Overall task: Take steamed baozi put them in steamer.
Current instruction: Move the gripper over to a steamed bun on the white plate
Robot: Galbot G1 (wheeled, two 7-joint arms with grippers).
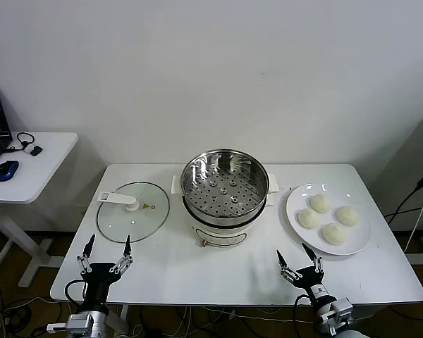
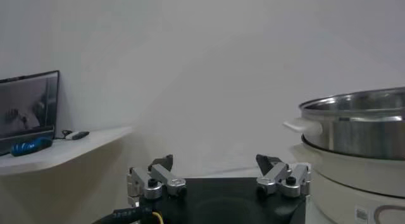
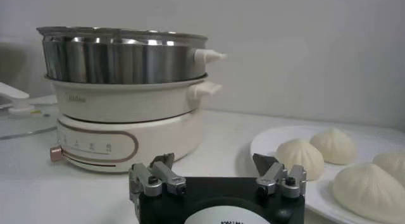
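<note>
Baozi: four on plate
Steamer: empty
Left end effector: spread, tabletop edge
Right end effector: spread, near plate

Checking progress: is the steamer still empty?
Empty: the steamer's perforated floor is bare in the head view, and all four baozi sit on the white plate.
</note>
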